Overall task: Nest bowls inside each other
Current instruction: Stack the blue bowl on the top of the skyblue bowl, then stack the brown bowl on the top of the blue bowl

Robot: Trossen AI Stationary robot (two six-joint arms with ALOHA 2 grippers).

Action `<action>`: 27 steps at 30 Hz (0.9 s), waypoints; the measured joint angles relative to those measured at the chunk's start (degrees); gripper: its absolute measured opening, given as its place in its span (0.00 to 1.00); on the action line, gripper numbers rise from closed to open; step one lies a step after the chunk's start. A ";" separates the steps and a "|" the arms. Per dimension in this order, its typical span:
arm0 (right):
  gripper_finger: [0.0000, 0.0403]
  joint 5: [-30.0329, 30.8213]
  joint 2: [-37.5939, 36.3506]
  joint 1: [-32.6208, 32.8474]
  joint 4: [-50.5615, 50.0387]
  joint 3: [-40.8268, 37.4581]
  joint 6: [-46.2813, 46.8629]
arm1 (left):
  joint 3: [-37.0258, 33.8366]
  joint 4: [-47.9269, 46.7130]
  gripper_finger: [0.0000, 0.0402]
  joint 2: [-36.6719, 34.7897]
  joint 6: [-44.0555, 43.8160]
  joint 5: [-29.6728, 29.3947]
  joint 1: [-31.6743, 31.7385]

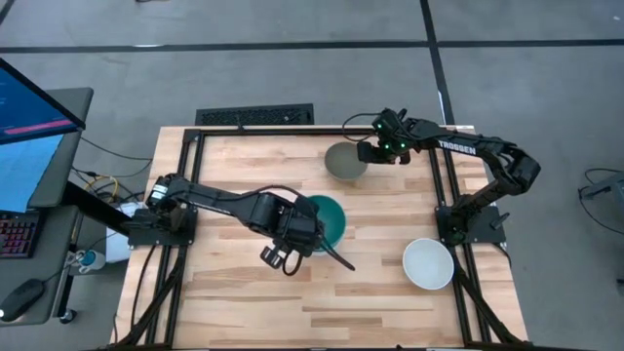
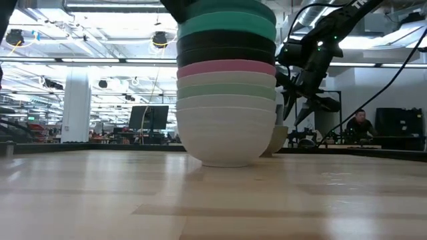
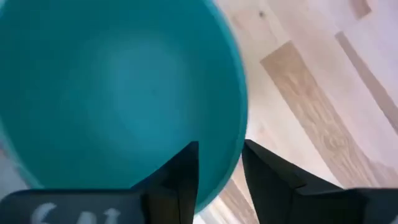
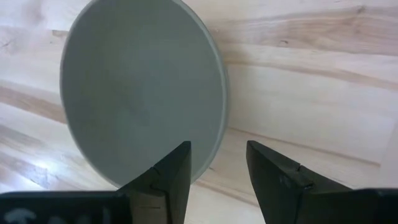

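Observation:
A stack of several nested bowls (image 2: 225, 100) stands mid-table, with a teal bowl (image 1: 330, 216) on top. My left gripper (image 1: 314, 232) is at that bowl's rim, seen close in the left wrist view (image 3: 221, 149). A taupe grey bowl (image 1: 344, 161) rests on its base near the far edge. My right gripper (image 1: 370, 152) is open at its right rim, one finger inside and one outside (image 4: 217, 149), with a gap beside the outer finger. A white bowl (image 1: 429, 263) sits alone toward the near right. My left gripper is opening at the teal bowl's rim (image 3: 227, 177), one finger inside the bowl and one outside. It comes from above and from the table's left. The bowl sits on top of the stack (image 2: 227, 30).
A black keyboard (image 1: 255, 116) lies beyond the far edge. The metal frame rail (image 1: 441, 180) runs along the table's right side, close to the right arm. Bare wood stretches across the near and left parts of the table (image 1: 234, 302).

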 joint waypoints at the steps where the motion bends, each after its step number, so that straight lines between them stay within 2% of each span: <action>1: 0.44 0.01 0.00 -0.02 -0.02 0.00 -0.01 | 0.35 -0.16 0.29 0.00 -0.66 -0.56 -0.09; 5: 0.44 0.03 0.00 -0.02 -0.02 0.02 -0.01 | 2.80 -1.19 0.32 -0.42 -1.35 -0.61 -0.46; 16: 0.44 1.83 0.02 -0.03 0.50 0.02 0.04 | 15.70 -4.82 0.35 -1.17 -3.14 -0.51 0.55; 21: 0.44 2.58 0.19 -0.20 0.83 0.02 0.56 | 17.44 -6.34 0.35 -1.16 -4.49 -1.10 0.46; 27: 0.45 3.20 3.85 2.11 5.15 0.11 3.86 | 17.38 -6.73 0.35 -1.05 -4.87 -2.35 0.53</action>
